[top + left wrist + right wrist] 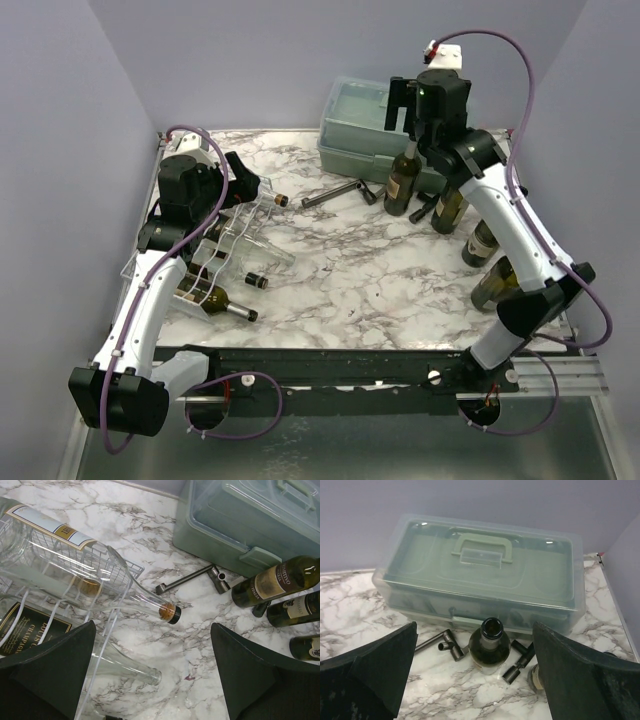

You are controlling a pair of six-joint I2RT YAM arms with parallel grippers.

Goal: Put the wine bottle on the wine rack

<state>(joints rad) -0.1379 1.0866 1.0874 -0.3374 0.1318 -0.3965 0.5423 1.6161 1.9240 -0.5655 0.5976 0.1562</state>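
The wine rack (236, 236), a flat white wire rack (116, 573), lies at the table's left. Clear bottles (100, 572) and a dark champagne bottle (30, 630) lie on it. My left gripper (247, 180) hovers over the rack's far end, open and empty (152, 625). A dark green wine bottle (403, 182) stands upright in front of the toolbox, its open mouth (491, 628) facing up. My right gripper (406, 122) hangs just above this bottle, open (474, 630), with nothing between its fingers.
A pale green plastic toolbox (375, 125) sits at the back. Two dark metal T-shaped tools (335, 194) (516, 666) lie beside the upright bottle. Three more dark bottles (449, 208) (483, 242) (495, 284) stand along the right edge under the right arm.
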